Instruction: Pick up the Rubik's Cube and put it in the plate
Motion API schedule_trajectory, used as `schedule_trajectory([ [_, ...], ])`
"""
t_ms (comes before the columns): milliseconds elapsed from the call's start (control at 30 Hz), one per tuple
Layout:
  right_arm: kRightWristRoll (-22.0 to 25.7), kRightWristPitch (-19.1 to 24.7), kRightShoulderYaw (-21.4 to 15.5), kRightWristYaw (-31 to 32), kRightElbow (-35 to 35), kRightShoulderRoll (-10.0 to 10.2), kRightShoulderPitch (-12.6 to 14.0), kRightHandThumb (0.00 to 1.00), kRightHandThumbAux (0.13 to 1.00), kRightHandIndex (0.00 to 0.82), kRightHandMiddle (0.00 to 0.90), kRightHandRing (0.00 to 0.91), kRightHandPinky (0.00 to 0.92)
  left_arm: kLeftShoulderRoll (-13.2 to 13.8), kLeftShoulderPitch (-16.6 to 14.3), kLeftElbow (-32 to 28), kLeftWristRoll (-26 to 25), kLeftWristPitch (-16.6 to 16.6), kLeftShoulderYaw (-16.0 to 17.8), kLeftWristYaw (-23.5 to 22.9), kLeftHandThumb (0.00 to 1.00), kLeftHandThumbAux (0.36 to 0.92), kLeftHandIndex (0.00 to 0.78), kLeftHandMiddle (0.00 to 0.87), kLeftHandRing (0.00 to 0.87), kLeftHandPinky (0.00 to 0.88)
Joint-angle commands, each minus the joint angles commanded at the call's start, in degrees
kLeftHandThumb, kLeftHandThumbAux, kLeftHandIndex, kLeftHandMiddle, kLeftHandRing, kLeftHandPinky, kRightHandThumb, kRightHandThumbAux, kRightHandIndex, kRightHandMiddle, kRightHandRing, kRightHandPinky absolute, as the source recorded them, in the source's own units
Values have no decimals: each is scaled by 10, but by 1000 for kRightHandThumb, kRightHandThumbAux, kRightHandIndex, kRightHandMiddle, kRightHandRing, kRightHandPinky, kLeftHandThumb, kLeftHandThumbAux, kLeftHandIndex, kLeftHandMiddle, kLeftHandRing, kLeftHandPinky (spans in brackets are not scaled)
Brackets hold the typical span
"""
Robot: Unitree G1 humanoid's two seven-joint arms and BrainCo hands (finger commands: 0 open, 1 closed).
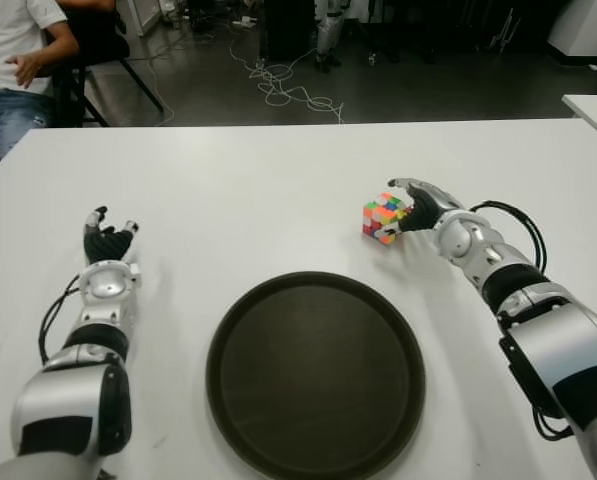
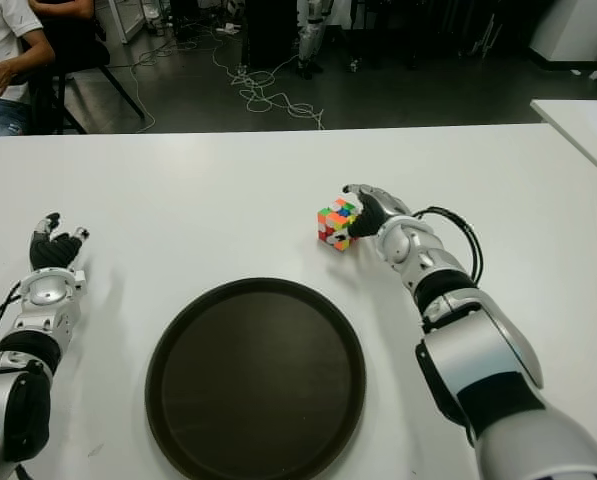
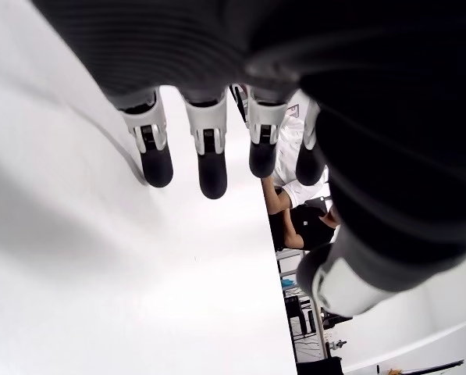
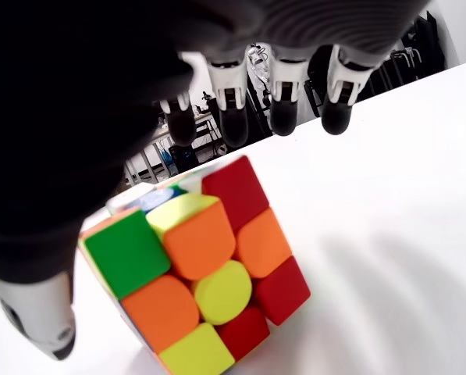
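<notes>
The Rubik's Cube [image 1: 381, 218] sits on the table [image 1: 278, 180], beyond the plate [image 1: 315, 375]. Right hand [image 1: 418, 205] fingers are spread around it, not yet clamped; closing's needed next. Left hand [image 1: 106, 243] is seen far left, fingers relaxed.

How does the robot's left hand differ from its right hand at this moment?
The left hand shows left of the round dark plate, fingers relaxed, holding nothing. The right hand reaches the multicoloured Rubik's Cube, fingers arched over it, not yet closed. Both are over the white table.
</notes>
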Motion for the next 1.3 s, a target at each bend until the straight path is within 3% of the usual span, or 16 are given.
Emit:
schedule_trajectory([
  [433, -3, -13, 3, 0, -4, -2, 1, 0, 668, 0, 0, 0, 0, -1, 3, -2, -7, -7, 6, -14, 102, 707, 32, 47, 70, 92],
  [767, -15, -14, 16, -3, -7, -1, -5, 0, 691, 0, 0, 0, 0, -4, 2, -1, -11, -13, 10, -12, 112, 727, 42, 58, 83, 107],
  [1300, -21, -15, 30, 4, -9, 0, -14, 0, 683, 0, 0, 0, 0, -4, -1, 0, -6, -4, 5, -5, 89, 727, 47, 76, 94, 106],
])
